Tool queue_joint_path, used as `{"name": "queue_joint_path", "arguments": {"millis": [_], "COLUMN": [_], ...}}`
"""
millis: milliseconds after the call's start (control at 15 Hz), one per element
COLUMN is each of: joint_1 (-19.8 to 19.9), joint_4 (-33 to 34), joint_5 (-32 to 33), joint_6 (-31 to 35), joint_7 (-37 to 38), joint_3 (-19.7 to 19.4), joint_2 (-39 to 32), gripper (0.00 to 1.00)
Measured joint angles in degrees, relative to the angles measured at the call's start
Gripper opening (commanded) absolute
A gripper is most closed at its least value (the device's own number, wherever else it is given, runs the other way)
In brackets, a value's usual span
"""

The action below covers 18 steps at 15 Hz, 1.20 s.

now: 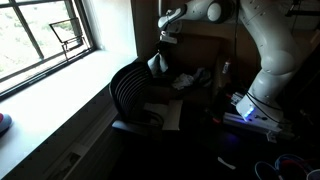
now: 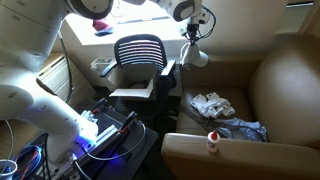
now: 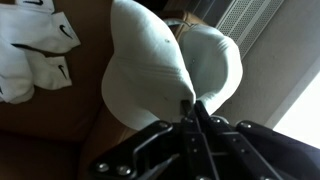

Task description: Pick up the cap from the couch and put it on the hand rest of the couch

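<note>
In an exterior view, the end effector (image 1: 166,42) is holding the cap (image 1: 155,64) aloft. In an exterior view, on the couch (image 2: 285,80), a bottle (image 2: 212,141) is crowding the hand rest (image 2: 250,152), risking a knock. In the wrist view, its jaws are pinching only a thin fold, so the cap is liable to slip.

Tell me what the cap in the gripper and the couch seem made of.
The cap: white cloth, matte, likely cotton; it sags in soft panels with a seam where the gripper pinches it. The couch: tan leather or imitation, smooth with a slight sheen; which one can't be told.
</note>
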<state>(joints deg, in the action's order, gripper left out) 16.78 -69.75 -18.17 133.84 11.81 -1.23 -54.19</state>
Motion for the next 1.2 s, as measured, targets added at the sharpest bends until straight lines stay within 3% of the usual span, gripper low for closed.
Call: {"name": "queue_joint_path", "arguments": {"millis": [267, 533, 600, 667, 733, 933, 1000, 1067, 1133, 1200], "joint_1": [0.8, -0.6, -1.4, -2.1, -2.8, -3.7, -3.6, -3.2, -2.8, -2.5], "joint_4": [2.3, 8.9, 10.7, 12.3, 13.5, 15.5, 15.5, 15.5, 15.6, 15.6], "joint_5": [-1.1, -0.1, 0.5, 1.2, 1.6, 1.9, 1.9, 1.9, 1.9, 1.9], "joint_6": [6.2, 11.1, 11.5, 11.5, 11.1, 4.3, 1.1, -1.9, -4.4, -4.6], "joint_7": [0.0, 0.0, 0.0, 0.0, 0.0, 0.1, 0.2, 0.5, 1.3, 1.3], "joint_3": [0.1, 0.3, 0.3, 0.3, 0.3, 0.4, 0.3, 0.1, -0.2, -0.2], "joint_2": [-3.8, -7.9, -8.7, -9.3, -9.8, -10.9, -11.2, -11.4, -11.6, -11.8], "gripper": [0.02, 0.02, 0.31, 0.32, 0.07, 0.00, 0.24, 0.26, 0.04, 0.10]}}
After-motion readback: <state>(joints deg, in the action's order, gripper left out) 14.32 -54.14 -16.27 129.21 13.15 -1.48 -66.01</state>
